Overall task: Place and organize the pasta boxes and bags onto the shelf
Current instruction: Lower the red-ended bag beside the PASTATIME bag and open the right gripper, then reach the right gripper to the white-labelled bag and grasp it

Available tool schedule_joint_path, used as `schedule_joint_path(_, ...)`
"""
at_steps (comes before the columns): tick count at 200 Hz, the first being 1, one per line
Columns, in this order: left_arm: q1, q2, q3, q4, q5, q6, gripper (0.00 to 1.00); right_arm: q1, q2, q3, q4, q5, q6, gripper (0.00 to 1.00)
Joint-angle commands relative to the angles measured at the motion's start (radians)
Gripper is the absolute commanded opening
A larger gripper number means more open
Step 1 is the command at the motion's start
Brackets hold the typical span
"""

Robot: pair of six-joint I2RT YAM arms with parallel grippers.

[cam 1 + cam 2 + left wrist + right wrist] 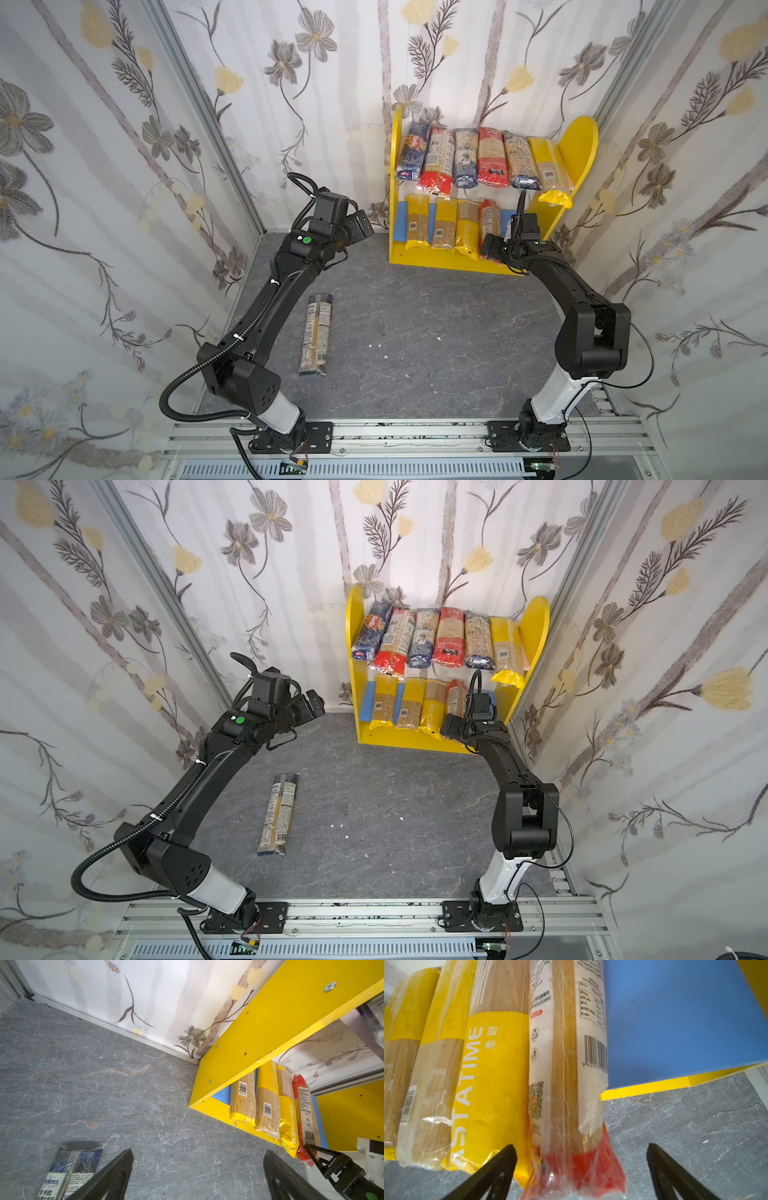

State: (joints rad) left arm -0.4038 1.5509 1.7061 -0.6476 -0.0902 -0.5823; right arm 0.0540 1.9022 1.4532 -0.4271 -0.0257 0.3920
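While ten packets already lie on the shelf (pixel 436 261), one packet (pixel 316 334) lies on the table (pixel 415 332) beside the left arm, long axis running front to back. Left gripper (pixel 198 1151): jaws wide, empty, raised past the packet's far end; this arm is nearer. Right gripper (pixel 580 1150): jaws wide, straddling a red-ended packet (pixel 566 1064) on the lower board (pixel 675 1022), not clamping it.

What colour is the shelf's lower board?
Blue: the lower board shows best in the right wrist view.

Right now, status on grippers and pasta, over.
Left gripper open, empty. Right gripper open, fingers either side of the red-ended packet on the shelf. Last packet on the floor, nothing blocking it.
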Motion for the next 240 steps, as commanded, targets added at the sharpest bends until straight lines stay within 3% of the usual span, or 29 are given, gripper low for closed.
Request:
schedule_joint_path(1,0.002,-0.043,-0.043,0.017,-0.019,0.014,1.00,0.010,-0.042,-0.047,0.071,0.025,0.016,0.99)
schedule_joint_path(50,0.005,-0.166,-0.176,0.016,-0.038,0.008,1.00,0.048,-0.145,-0.179,0.077,0.067,0.036,0.99)
schedule_joint_path(89,0.051,-0.288,-0.349,0.008,-0.006,-0.016,1.00,0.174,-0.263,-0.313,0.082,0.110,0.096,0.99)
schedule_joint_path(127,0.100,-0.436,-0.531,-0.005,0.013,-0.052,1.00,0.352,-0.333,-0.387,0.088,0.134,0.173,0.99)
schedule_joint_path(199,0.190,-0.625,-0.760,-0.121,0.081,-0.085,1.00,0.706,-0.222,-0.368,0.130,0.147,0.318,0.99)
schedule_joint_path(240,0.230,-0.705,-0.749,-0.184,0.062,-0.071,1.00,0.931,-0.136,-0.373,0.215,0.185,0.387,0.99)
